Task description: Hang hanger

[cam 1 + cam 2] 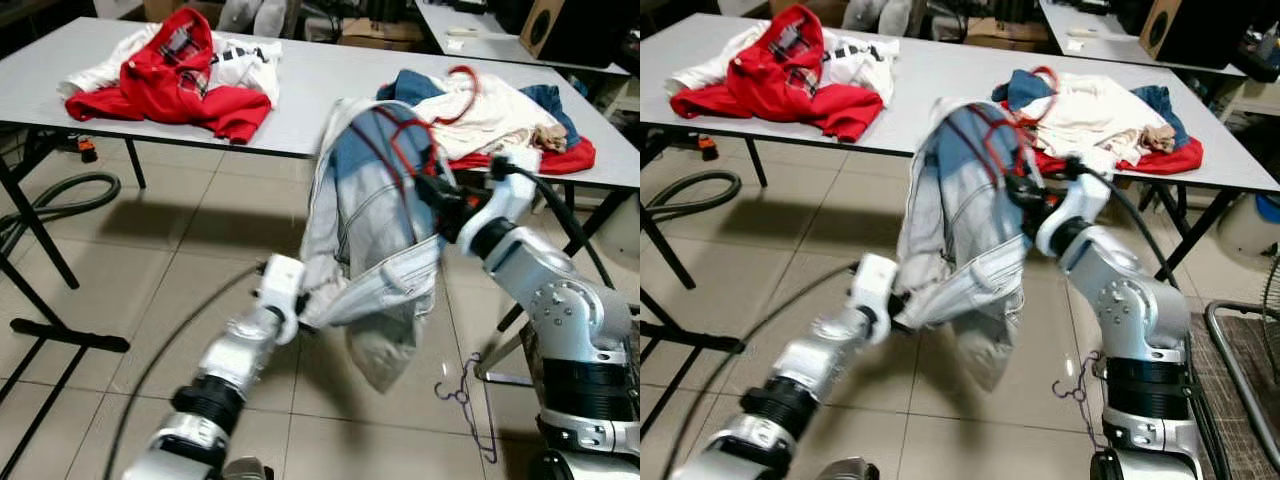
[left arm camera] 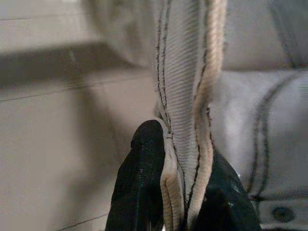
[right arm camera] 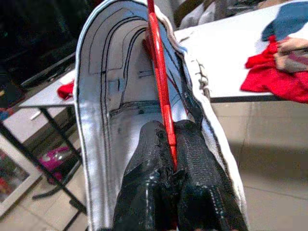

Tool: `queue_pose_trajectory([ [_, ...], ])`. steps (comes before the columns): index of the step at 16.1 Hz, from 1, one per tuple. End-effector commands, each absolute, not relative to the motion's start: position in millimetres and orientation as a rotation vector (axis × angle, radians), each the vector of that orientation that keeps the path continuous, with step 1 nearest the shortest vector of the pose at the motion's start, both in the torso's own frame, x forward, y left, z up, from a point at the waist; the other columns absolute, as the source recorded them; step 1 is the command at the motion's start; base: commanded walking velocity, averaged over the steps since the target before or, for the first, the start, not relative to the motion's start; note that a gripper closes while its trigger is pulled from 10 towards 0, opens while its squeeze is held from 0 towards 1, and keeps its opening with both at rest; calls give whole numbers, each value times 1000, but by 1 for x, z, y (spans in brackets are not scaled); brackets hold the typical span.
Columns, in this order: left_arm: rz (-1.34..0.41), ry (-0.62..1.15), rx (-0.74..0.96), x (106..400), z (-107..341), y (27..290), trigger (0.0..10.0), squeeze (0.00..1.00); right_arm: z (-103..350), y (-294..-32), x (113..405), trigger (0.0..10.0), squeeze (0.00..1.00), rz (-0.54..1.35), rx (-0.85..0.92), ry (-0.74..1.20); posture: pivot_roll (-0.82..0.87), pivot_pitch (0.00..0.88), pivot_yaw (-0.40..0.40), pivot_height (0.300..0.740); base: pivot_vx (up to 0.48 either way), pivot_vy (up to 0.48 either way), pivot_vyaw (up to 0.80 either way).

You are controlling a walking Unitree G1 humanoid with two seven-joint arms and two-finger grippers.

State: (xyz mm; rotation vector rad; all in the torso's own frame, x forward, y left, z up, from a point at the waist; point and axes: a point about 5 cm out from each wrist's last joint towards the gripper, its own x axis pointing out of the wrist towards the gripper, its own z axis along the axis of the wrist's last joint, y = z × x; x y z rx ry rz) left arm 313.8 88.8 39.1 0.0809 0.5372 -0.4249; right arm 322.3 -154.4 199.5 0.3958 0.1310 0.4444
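The right gripper (image 3: pixel 171 144) pinches the red hanger (image 3: pixel 161 86) inside a denim jacket (image 1: pixel 370 220), held over the floor near the counter (image 1: pixel 300 90). The left gripper (image 2: pixel 180 192) clamps the hem. Probably best: keep the hem taut while seating the hanger.

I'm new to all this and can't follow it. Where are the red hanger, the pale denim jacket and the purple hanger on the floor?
red hanger (image 3: pixel 161 82): right wrist view, its straight bar.
denim jacket (image 1: pixel 370 215): left eye view, its back panel.
purple hanger (image 1: pixel 462 395): left eye view, its hook end.
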Motion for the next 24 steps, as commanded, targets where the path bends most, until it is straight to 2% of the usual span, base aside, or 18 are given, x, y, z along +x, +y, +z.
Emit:
queue_pose_trajectory([
  [1, -453, 545, 88, 311, 33, 82, 0, 0, 222, -151, 319, 10000, 0, 487, 360, 41, 57, 0, -76, 740, 0, 0, 0],
  [3, -460, 535, 81, 311, 30, 82, 0, 0, 222, -150, 319, 10000, 0, 496, 349, 49, 55, 0, -78, 740, 0, 0, 0],
  [4, -480, 522, 22, 310, 31, 83, 10000, 0, 222, -150, 319, 10000, 0, 500, 335, 57, 55, 0, -77, 740, 0, 0, 0],
  [5, -539, 483, -30, 309, 37, 85, 10000, 1000, 219, -151, 319, 10000, 0, 498, 311, 72, 56, 0, -78, 740, 0, 0, 0],
  [9, -600, 378, -52, 304, 53, 97, 10000, 1000, 211, -154, 320, 10000, 0, 473, 283, 112, 63, 0, -81, 740, 0, 0, 0],
  [14, -759, 286, -68, 284, 80, 105, 10000, 1000, 189, -165, 322, 10000, 0, 401, 242, 198, 75, 0, -88, 740, 0, 0, 0],
  [15, -780, 246, -120, 281, 89, 104, 10000, 0, 185, -167, 323, 10000, 0, 383, 235, 204, 75, 0, -85, 740, 0, 0, 0],
  [18, -812, 154, -266, 277, 113, 103, 10000, 0, 180, -170, 324, 10000, 0, 351, 221, 212, 77, 0, -81, 740, 0, 0, 0],
  [21, -801, 89, -327, 276, 129, 110, 10000, 0, 173, -170, 322, 10000, 0, 340, 188, 218, 78, 0, -70, 740, 0, 0, 0],
  [22, -705, 57, -252, 276, 135, 125, 10000, 0, 164, -170, 314, 10000, 0, 344, 156, 220, 79, 0, -61, 740, 0, 0, 0],
  [24, -601, 82, -108, 271, 132, 138, 10000, 0, 153, -169, 300, 10000, 0, 363, 120, 240, 80, 0, -57, 740, 0, 0, 0],
])
